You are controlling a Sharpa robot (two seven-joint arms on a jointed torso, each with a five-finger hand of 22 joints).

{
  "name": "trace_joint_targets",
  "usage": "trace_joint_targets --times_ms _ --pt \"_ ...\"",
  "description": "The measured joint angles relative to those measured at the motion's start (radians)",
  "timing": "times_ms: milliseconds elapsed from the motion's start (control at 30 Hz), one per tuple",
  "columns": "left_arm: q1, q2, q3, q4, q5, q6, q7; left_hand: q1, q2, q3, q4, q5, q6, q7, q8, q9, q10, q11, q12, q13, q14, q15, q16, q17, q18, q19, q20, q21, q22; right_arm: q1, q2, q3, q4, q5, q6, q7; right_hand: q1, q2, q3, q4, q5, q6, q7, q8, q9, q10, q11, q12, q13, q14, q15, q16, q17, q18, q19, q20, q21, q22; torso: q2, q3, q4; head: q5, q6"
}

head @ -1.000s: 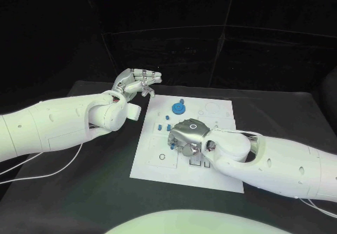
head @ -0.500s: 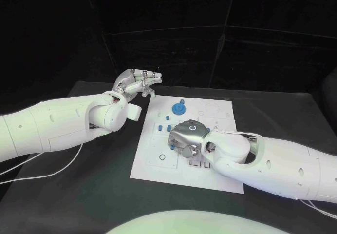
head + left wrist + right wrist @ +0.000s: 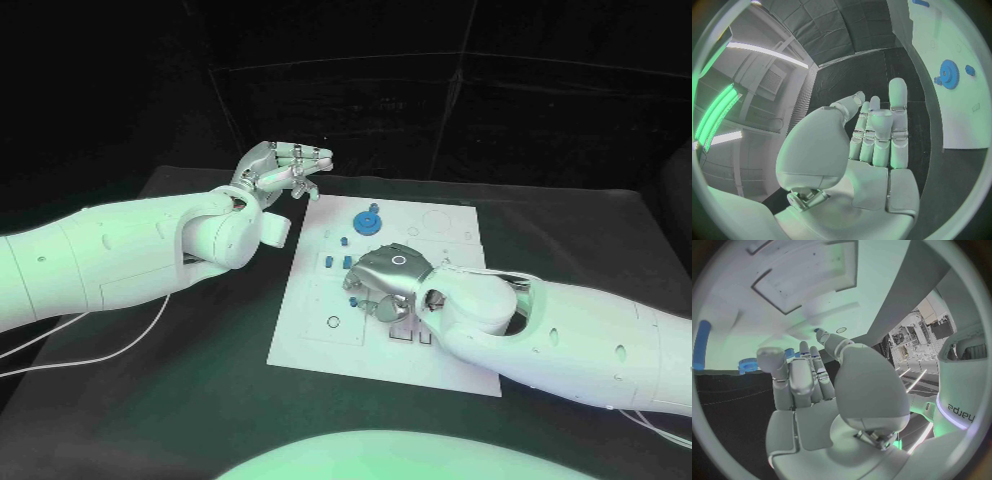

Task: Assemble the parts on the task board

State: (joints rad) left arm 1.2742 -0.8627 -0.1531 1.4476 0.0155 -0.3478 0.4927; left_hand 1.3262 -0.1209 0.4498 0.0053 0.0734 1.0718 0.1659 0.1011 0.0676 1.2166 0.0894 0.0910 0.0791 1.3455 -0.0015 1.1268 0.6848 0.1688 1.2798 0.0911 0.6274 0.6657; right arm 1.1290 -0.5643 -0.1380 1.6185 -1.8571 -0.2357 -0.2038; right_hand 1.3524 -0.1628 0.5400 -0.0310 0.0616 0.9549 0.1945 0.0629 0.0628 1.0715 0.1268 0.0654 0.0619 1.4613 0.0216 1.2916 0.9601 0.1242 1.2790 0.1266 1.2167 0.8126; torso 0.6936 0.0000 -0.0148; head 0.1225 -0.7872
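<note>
The white task board (image 3: 325, 335) lies in the middle of the table. A blue gear (image 3: 369, 218) stands near its far edge, with small blue parts (image 3: 338, 261) just in front of it. My right hand (image 3: 387, 282) is low over the board's middle, fingers pointing down at the surface; in the right wrist view its fingers (image 3: 801, 377) are bent, the thumb reaches to the board (image 3: 767, 305), and nothing is in its grasp. My left hand (image 3: 283, 166) is raised beyond the board's far left corner, its fingers (image 3: 879, 132) extended and holding nothing. The left wrist view shows the gear (image 3: 949, 74) on the board (image 3: 957, 120).
The black table (image 3: 173, 390) has bare room left of the board and in front of it. A white cable (image 3: 101, 350) trails over the table under my left arm. A long blue part (image 3: 701, 337) lies on the board in the right wrist view.
</note>
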Motion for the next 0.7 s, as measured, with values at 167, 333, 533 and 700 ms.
trace_joint_targets --times_ms 167,333,533,700 --pt "0.000 0.000 0.000 0.000 0.000 0.001 -0.001 0.000 0.000 0.000 0.000 0.000 0.000 0.000 0.000 0.000 0.000 0.000 0.000 -0.001 0.000 0.000 0.000 0.000 0.000 0.000 0.000 0.000 0.000 0.000 -0.025 0.000 0.023 0.001 -0.026 0.001 0.000 0.000 -0.006 0.000 0.000 0.000 0.000 0.000 0.002 0.000 0.000 0.007 0.001 0.000 0.000 0.006 0.017 0.000 0.000 0.000 0.000 0.001 0.000 0.0006 -0.0001 0.000 0.001" --pt "0.000 -0.002 0.000 -0.001 0.000 0.002 -0.002 0.000 0.000 0.000 0.000 0.000 0.000 0.000 0.000 0.000 0.000 0.000 0.000 -0.001 -0.002 0.002 0.000 0.000 0.000 0.000 0.000 0.000 0.000 0.000 -0.096 0.000 0.075 0.010 -0.052 0.000 0.000 0.000 -0.010 0.004 0.000 0.004 -0.004 0.000 0.003 0.008 -0.007 0.017 0.002 0.000 0.000 0.007 0.021 0.000 0.000 0.000 0.000 0.004 0.000 0.0008 -0.0013 -0.002 0.006" --pt "0.000 -0.004 0.000 -0.001 0.000 0.004 -0.003 0.000 0.000 0.000 0.000 0.000 0.000 0.000 0.000 0.000 0.000 0.000 0.000 -0.001 -0.004 0.004 0.000 0.000 0.000 0.000 0.000 0.000 -0.001 0.027 -0.192 0.001 0.132 0.053 -0.067 -0.007 -0.019 -0.019 -0.039 0.019 0.000 0.010 -0.011 0.000 0.005 0.016 -0.016 0.031 0.002 0.000 0.000 0.010 0.027 0.000 0.000 0.000 0.000 0.007 -0.002 0.0006 -0.0024 -0.013 0.016" --pt "0.000 -0.004 0.000 -0.002 0.000 0.006 -0.003 0.000 0.000 0.000 0.000 0.000 0.000 0.000 0.000 0.000 0.000 0.000 0.000 -0.001 -0.004 0.004 0.000 0.000 0.000 0.000 0.000 0.000 -0.001 0.064 -0.259 0.004 0.139 0.104 -0.067 -0.020 -0.044 -0.044 -0.134 0.040 0.049 -0.001 -0.023 0.000 0.004 0.009 -0.024 0.032 0.002 0.004 -0.004 0.010 0.018 0.000 0.004 -0.004 -0.002 0.000 -0.003 0.0006 -0.0039 -0.023 0.027"
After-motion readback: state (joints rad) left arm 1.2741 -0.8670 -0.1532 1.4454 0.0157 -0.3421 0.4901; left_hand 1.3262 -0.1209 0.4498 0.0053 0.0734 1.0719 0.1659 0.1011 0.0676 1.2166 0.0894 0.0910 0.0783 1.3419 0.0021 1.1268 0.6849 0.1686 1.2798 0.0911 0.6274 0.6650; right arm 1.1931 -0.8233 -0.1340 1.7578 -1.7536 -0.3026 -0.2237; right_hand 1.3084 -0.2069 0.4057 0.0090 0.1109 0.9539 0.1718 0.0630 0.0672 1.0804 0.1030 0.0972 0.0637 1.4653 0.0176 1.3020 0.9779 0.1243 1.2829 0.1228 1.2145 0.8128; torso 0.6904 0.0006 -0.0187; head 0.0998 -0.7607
